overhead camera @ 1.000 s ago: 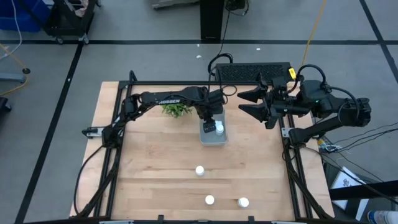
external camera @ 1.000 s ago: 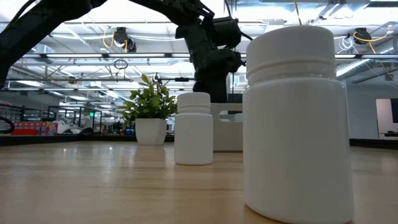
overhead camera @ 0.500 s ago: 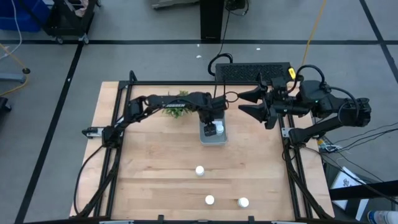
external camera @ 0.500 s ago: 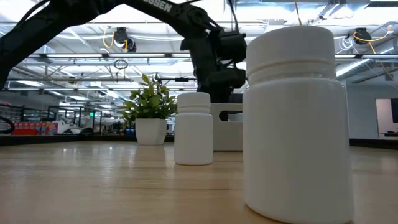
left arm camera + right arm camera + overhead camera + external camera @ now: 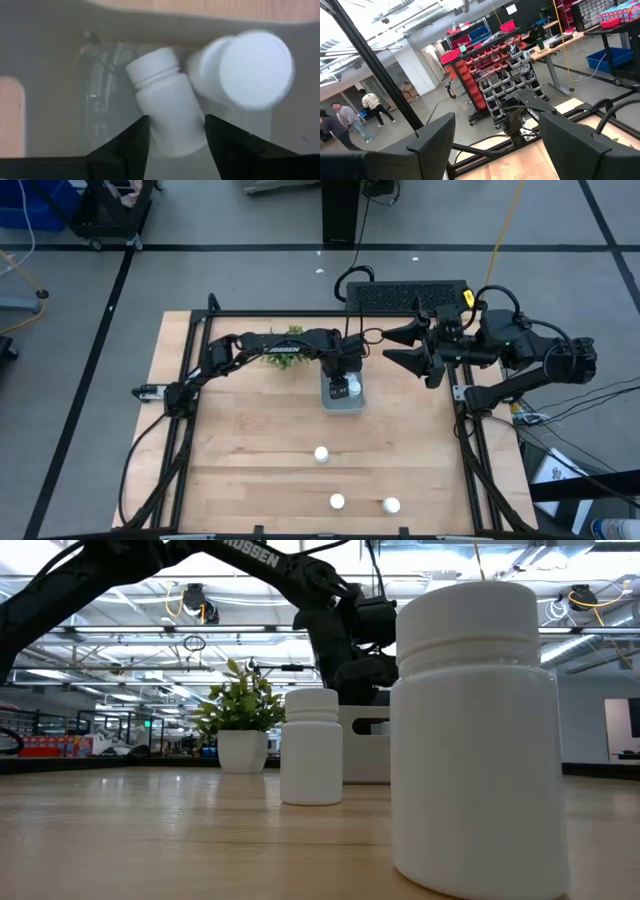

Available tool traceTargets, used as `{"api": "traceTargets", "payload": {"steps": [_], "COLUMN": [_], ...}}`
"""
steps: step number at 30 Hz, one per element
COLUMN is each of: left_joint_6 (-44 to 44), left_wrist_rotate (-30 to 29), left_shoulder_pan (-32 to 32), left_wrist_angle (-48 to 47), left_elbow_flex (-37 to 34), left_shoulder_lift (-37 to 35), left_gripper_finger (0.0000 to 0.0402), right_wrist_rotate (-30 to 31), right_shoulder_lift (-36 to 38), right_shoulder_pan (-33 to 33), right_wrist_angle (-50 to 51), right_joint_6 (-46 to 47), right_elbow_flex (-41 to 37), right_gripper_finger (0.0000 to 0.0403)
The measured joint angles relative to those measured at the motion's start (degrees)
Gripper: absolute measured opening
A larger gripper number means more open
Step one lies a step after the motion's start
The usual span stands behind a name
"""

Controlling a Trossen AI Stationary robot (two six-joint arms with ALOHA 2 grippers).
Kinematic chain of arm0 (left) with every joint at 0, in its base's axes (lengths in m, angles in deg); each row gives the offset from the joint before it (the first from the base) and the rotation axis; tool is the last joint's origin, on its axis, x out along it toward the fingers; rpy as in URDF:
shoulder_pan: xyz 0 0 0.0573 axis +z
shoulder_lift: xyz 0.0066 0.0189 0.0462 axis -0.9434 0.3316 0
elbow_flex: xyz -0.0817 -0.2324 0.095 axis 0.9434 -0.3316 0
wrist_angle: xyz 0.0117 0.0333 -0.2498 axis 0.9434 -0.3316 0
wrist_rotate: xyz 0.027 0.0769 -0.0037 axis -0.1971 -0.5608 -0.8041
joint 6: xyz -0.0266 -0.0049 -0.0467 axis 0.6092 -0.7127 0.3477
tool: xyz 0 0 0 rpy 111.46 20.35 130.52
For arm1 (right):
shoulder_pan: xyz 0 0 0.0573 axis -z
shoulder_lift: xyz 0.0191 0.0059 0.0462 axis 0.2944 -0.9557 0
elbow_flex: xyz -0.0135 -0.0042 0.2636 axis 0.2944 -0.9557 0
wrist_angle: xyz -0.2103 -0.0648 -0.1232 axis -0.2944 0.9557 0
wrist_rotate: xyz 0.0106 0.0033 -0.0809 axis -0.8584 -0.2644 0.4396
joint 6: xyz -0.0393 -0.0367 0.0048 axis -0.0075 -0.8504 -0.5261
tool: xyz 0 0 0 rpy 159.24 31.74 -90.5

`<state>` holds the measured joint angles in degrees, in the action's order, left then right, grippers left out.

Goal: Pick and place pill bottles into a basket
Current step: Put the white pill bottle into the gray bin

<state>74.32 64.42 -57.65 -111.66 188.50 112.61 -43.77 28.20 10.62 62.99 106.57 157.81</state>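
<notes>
- The left gripper (image 5: 341,383) is over the basket (image 5: 342,401), which stands on the wooden surface (image 5: 250,440) near its far middle, just beside the plant (image 5: 284,356).
- In the left wrist view the fingers (image 5: 131,141) stand on both sides of a bottle (image 5: 167,117) — open about as wide as the bottle, and I cannot tell if they press it or only stand beside it.
- This bottle lies tilted inside the basket (image 5: 95,100), cap pointing away from the gripper (image 5: 176,137).
- A second bottle (image 5: 240,70) is in the basket too, touching the first one near its cap; it shows its round end to the camera.
- Three more bottles stand on the surface, well apart from the basket: one in the middle (image 5: 321,454), and two near the front edge (image 5: 337,502) (image 5: 391,505).
- In the low view one bottle (image 5: 478,735) is very close to the camera and another (image 5: 312,746) stands farther back, upright; behind them are the basket (image 5: 368,745) and the plant (image 5: 241,715) in a white pot.
- The right gripper (image 5: 404,347) hangs in the air at the far right of the surface, apart from the basket — its fingers (image 5: 432,135) are wide open and hold nothing.
- In the right wrist view, people (image 5: 347,117) show far off in the room.
</notes>
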Motion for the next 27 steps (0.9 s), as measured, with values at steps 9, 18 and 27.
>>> {"api": "traceTargets", "payload": {"steps": [9,18,27], "left_joint_6": [1.8,1.3,0.5], "left_wrist_rotate": [2.0,1.0,1.6], "left_shoulder_pan": [0.2,-0.8,-0.7], "left_wrist_angle": [-0.4,0.6,3.1], "left_elbow_flex": [0.0,0.1,0.1], "left_shoulder_lift": [0.2,1.6,2.5], "left_gripper_finger": [0.0202,0.0202,0.0207], "right_wrist_rotate": [0.2,0.3,0.3], "right_shoulder_lift": [0.0,0.0,0.0], "right_shoulder_pan": [0.0,0.0,0.0], "right_wrist_angle": [0.1,0.1,0.1], "right_joint_6": [0.0,0.9,1.7], "right_elbow_flex": [0.0,0.0,0.0], "right_gripper_finger": [0.0281,0.0281,0.0281]}}
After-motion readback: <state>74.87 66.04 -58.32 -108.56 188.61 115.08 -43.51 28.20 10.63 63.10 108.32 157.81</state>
